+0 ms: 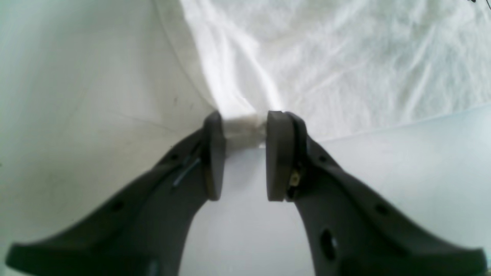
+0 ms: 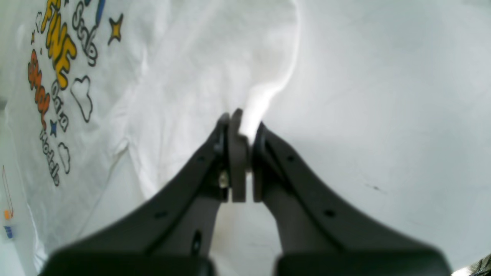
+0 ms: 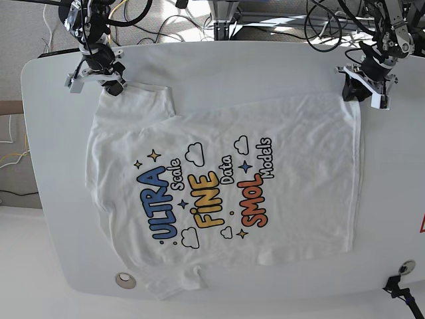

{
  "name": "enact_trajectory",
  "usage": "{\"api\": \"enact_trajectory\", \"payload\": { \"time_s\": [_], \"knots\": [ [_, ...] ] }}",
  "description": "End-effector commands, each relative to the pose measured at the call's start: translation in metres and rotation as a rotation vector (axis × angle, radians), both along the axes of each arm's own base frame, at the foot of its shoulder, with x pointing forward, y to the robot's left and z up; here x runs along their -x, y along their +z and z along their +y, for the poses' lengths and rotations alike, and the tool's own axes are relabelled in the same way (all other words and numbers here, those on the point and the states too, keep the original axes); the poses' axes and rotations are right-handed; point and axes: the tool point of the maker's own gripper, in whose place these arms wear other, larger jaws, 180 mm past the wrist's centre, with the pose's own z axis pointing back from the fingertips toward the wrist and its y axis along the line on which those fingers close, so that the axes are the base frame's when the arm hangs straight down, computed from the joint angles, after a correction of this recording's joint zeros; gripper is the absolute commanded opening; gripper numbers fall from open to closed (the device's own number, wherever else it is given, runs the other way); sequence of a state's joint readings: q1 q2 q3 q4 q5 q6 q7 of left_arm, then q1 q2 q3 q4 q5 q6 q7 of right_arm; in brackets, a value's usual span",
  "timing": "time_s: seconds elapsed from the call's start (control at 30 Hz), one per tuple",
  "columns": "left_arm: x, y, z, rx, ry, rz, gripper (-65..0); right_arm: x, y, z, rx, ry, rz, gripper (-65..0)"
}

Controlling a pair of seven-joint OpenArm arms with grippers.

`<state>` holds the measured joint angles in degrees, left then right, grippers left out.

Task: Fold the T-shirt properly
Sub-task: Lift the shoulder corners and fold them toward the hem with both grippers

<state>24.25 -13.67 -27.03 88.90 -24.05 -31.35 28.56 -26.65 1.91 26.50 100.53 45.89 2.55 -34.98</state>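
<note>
A white T-shirt is lying print-up, spread across the white bench, its bubble-letter print facing the base camera. At the left of that view, the right end effector is pinching a fold of the shirt's edge, its jaws nearly together on the cloth. At the right, the left end effector is gripping a bunched corner of the shirt, jaws partly apart with wadded fabric pressed between the pads.
</note>
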Motion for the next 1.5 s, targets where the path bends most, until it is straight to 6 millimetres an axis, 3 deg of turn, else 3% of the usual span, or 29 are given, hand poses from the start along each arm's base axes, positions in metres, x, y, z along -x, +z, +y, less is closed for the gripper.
{"api": "enact_trajectory", "payload": {
  "time_s": [0.0,0.13,0.47,0.77,0.97,1.13,1.27,1.37,1.47],
  "knots": [
    [-0.004,0.006,0.003,-0.007,-0.005,-0.021,-53.2,-0.005,0.010,-0.003,0.011,0.005,-0.037,-65.0],
    [-0.004,0.006,0.003,-0.007,-0.005,-0.021,-65.0,-0.005,0.010,-0.002,0.010,0.006,-0.038,-65.0],
    [-0.002,0.008,0.003,-0.011,-0.008,-0.021,-65.0,-0.003,0.018,0.008,0.016,0.073,-0.081,-65.0],
    [0.019,0.003,0.003,-0.019,-0.020,0.019,-65.0,0.012,0.032,0.009,0.046,0.093,-0.083,-65.0],
    [0.040,0.016,-0.007,-0.053,-0.070,0.027,-65.0,0.037,0.039,0.012,0.068,0.115,-0.050,-65.0],
    [0.059,0.033,0.002,-0.104,-0.072,0.033,-65.0,0.066,0.032,0.016,0.019,0.102,0.004,-65.0],
    [0.064,0.048,0.006,-0.137,-0.094,0.013,-65.0,0.075,0.033,0.018,-0.025,0.089,0.012,-65.0],
    [0.061,0.051,0.009,-0.143,-0.102,0.000,-65.0,0.063,0.042,0.022,-0.041,0.119,-0.051,-65.0],
    [0.035,0.063,0.007,-0.144,-0.102,-0.074,-65.0,0.041,0.055,0.019,-0.054,0.130,-0.119,-65.0]
  ]
}}
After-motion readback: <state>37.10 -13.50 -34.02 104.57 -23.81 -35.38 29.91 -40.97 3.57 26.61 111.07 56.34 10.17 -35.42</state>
